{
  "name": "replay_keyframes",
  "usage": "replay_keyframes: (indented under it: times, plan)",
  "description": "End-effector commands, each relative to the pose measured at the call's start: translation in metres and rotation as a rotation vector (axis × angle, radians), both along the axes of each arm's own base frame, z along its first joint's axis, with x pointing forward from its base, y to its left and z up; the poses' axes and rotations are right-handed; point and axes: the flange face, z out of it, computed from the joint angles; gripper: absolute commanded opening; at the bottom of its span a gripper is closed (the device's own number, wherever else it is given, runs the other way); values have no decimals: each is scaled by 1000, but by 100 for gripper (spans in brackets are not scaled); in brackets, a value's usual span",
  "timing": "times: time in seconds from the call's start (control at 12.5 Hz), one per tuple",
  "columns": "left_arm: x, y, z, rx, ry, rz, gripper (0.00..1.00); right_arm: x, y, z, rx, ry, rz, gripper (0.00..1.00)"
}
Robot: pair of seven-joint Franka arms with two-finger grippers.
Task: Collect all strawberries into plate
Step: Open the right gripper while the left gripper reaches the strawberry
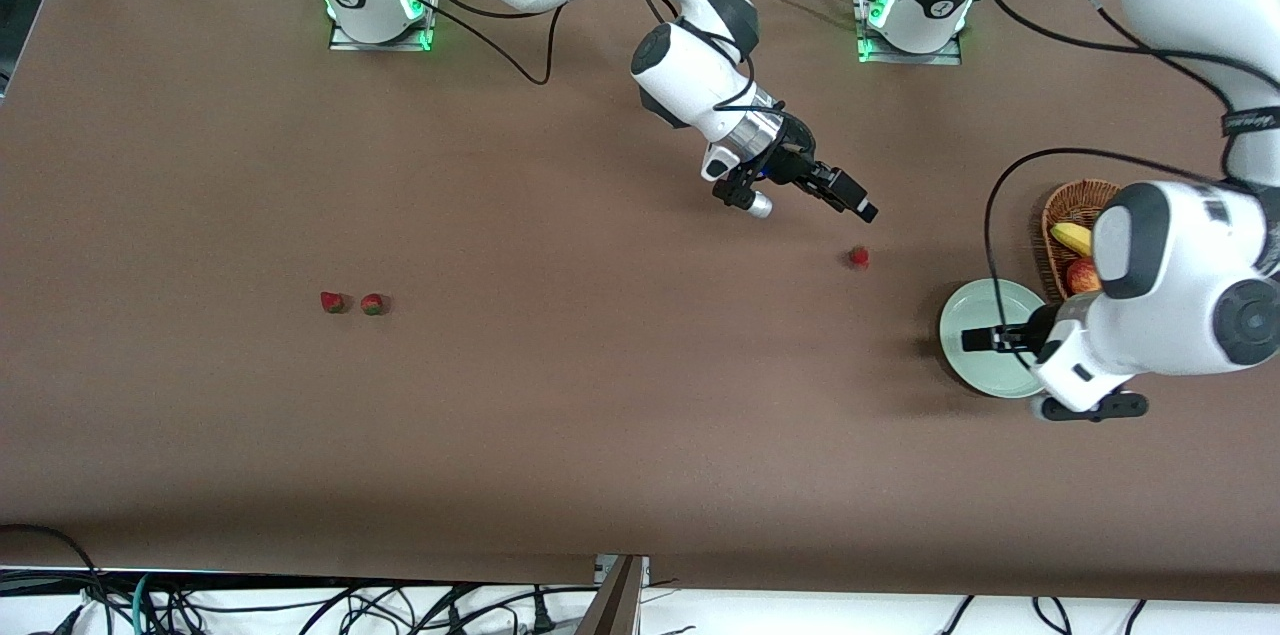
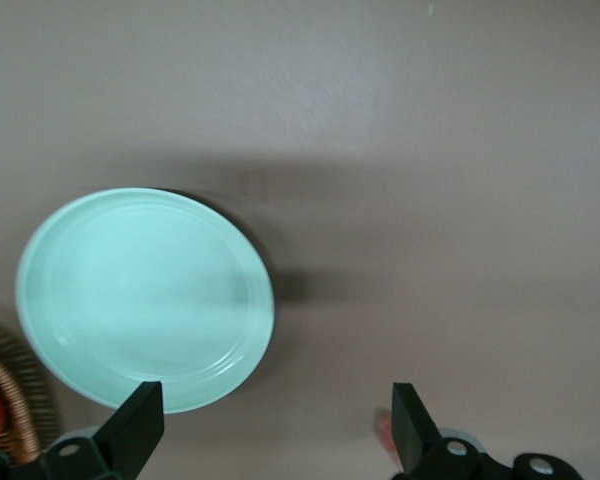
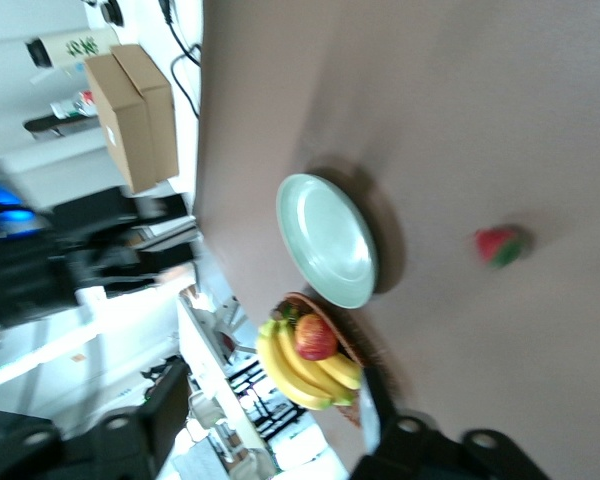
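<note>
One strawberry [image 1: 858, 257] lies alone on the brown table, between the middle and the pale green plate [image 1: 975, 315]. My right gripper [image 1: 858, 200] hangs open and empty over the table just beside that berry; its wrist view shows the strawberry [image 3: 498, 245] and the plate [image 3: 325, 240] past my right gripper [image 3: 270, 415]. Two more strawberries [image 1: 332, 302] [image 1: 372, 304] lie side by side toward the right arm's end. My left gripper [image 1: 1000, 360] is open above the plate's edge. In its wrist view the plate [image 2: 145, 290] is bare, and a red strawberry [image 2: 384, 432] peeks beside one finger of my left gripper [image 2: 275, 420].
A brown wicker basket [image 1: 1065, 205] with bananas [image 1: 1072, 237] and an apple [image 1: 1080, 275] stands beside the plate, farther from the front camera. The right wrist view shows that basket [image 3: 315, 355] too. The left arm's bulk hangs over the basket and plate.
</note>
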Motion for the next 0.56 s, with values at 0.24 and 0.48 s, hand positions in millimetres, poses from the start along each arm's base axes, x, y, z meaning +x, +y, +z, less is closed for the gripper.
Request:
replay_keyframes:
  times: [0.24, 0.48]
  plan:
    - [-2, -22, -33, -9, 51, -29, 100, 14, -7, 9, 32, 14, -30, 100]
    - [-11, -34, -69, -11, 117, -48, 100, 19, -10, 13, 26, -9, -30, 100]
